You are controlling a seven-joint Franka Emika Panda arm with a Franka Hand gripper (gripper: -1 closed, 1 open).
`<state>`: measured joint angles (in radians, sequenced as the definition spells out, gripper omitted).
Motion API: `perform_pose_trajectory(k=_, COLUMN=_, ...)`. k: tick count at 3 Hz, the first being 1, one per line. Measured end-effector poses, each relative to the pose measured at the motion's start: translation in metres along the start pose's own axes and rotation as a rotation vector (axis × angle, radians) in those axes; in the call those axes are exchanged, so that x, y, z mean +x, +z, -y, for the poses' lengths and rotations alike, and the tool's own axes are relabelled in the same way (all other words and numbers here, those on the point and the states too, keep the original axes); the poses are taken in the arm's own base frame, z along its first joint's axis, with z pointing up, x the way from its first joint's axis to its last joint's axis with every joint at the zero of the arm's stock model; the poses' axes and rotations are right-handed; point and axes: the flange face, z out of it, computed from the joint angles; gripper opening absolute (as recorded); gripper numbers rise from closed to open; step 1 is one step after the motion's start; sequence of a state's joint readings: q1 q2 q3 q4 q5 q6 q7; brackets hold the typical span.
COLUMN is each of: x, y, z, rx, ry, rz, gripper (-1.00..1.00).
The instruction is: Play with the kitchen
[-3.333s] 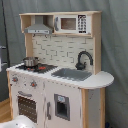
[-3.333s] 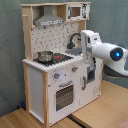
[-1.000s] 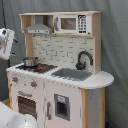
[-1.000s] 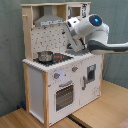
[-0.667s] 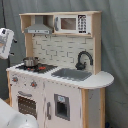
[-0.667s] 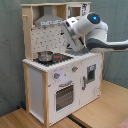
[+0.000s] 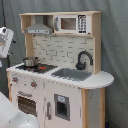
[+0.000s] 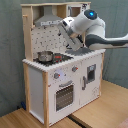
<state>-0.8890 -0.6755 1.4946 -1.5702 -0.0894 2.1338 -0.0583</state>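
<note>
We see the kitchen [image 7: 60, 75] upright, white and light wood, oven door shut, pot on its hob

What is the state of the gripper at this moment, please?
Gripper: open; it hangs in front of the kitchen, holding nothing visible.

The kitchen [image 7: 55, 75] stands on the tabletop [image 8: 100, 112]. In the first exterior view, a pot [image 7: 30, 62] sits on its hob [image 7: 37, 66] at the first exterior view's left, the sink [image 7: 71, 74] right of it, the tap [image 7: 83, 59] behind. My arm [image 8: 92, 32] reaches in front of the kitchen.
</note>
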Motion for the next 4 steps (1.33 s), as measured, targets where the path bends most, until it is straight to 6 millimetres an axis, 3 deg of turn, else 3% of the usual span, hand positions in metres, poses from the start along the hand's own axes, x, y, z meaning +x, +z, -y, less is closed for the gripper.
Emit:
perform_pose_trajectory(k=2, x=0.007, y=0.024, z=-0.021, rx=0.101, ry=-0.071, rz=0.064, gripper=1.0)
perform_pose_trajectory(k=4, x=0.001, y=0.067, z=-0.047, rx=0.181, ry=-0.146, rz=0.114, gripper=1.0)
